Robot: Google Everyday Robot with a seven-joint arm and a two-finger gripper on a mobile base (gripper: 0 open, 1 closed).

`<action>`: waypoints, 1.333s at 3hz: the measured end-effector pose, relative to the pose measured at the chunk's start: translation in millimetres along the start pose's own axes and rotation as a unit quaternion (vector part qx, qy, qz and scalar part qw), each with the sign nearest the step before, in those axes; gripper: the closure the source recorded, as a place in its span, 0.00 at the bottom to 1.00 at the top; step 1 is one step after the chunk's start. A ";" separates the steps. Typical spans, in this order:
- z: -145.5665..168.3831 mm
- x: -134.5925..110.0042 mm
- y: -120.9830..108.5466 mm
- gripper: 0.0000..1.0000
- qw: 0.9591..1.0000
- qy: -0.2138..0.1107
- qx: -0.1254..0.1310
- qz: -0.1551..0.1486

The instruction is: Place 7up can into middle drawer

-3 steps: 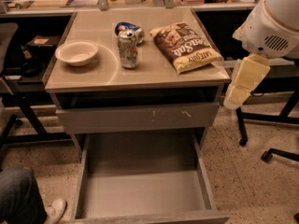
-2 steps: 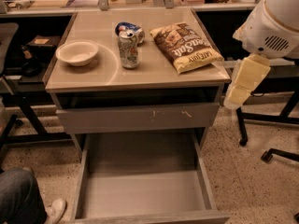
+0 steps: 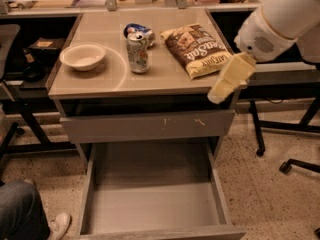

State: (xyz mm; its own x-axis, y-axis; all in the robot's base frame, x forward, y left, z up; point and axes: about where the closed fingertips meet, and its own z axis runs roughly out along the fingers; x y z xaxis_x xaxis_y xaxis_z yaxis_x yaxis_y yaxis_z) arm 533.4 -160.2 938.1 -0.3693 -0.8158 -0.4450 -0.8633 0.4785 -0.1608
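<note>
The 7up can (image 3: 138, 53) stands upright on the cabinet top, pale silver with a shiny top. The middle drawer (image 3: 150, 206) is pulled out below, its plain grey floor bare. My gripper (image 3: 229, 79), a cream-coloured end on the white arm, hangs at the cabinet top's right front corner. It is to the right of the can and apart from it, just beside the chip bag's near end.
A dark blue can (image 3: 138, 30) lies behind the 7up can. A white bowl (image 3: 83, 56) sits at the left and a chip bag (image 3: 196, 49) at the right. A shut drawer front (image 3: 150, 126) with white scratches is above the open drawer. Chair legs (image 3: 280, 149) stand at the right, and a person's leg and shoe (image 3: 30, 219) are at the lower left.
My arm and gripper have moved left, from beside the cabinet to over its right front corner. The can, bowl, bag and drawer have not moved.
</note>
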 end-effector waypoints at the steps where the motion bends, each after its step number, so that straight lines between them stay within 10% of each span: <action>1: 23.2 -32.4 -19.1 0.00 1.000 -0.021 -0.007 0.022; 4: 55.3 -60.8 -26.9 0.00 0.995 -0.090 -0.027 0.040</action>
State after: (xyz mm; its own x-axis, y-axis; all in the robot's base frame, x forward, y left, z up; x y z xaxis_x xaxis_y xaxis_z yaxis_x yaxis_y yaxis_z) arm 598.1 -105.5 920.8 -0.3746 -0.7023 -0.6054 -0.8526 0.5175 -0.0728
